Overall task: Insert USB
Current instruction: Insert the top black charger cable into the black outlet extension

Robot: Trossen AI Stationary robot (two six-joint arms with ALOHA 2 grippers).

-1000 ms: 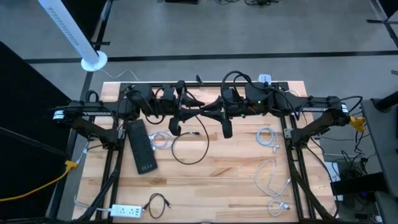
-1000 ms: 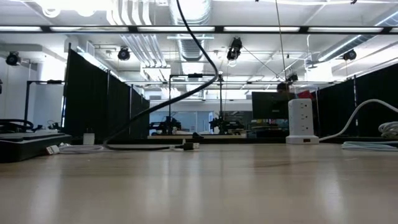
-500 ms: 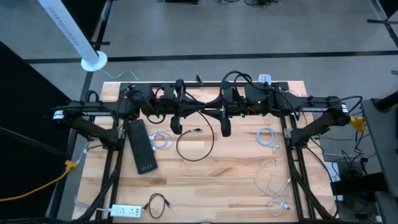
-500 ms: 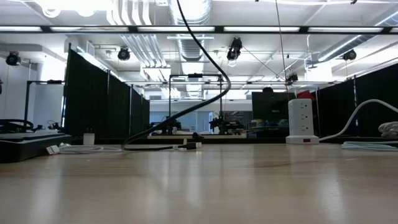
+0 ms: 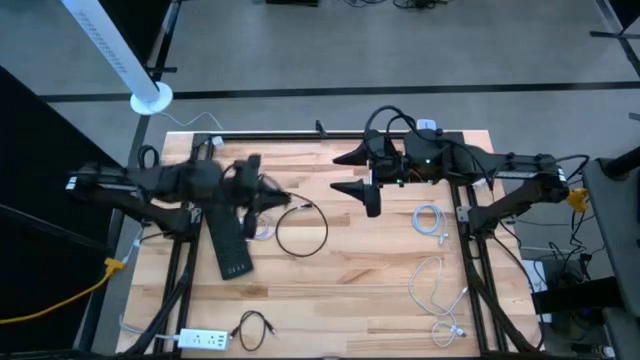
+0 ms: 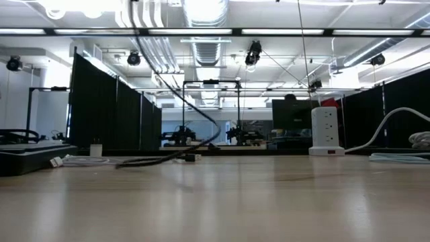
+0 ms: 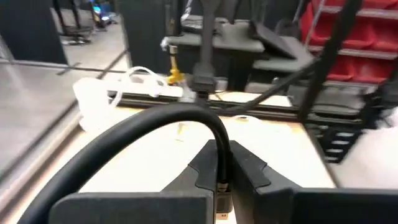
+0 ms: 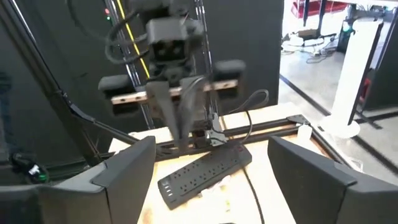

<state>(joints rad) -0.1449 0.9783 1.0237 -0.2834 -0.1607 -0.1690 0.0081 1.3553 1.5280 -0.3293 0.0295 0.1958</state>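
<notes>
- USB cable [image 5: 300,228], black, loops on the table between both arms; 1 end is pinched in the left gripper [image 7: 221,180].
- Left gripper clamped tight on it, above the black power strip [image 5: 228,235], likely to line the plug up with a port.
- Right gripper [image 8: 211,171] spread wide, holding nothing, hanging near table centre.

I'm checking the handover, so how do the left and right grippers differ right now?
The left gripper is shut on the black cable; the right gripper stands open and holds nothing. The left gripper sits over the black power strip at the table's left, while the right gripper is apart from it, further right near the table's back edge. Both are dark two-finger grippers above the wooden table.
</notes>
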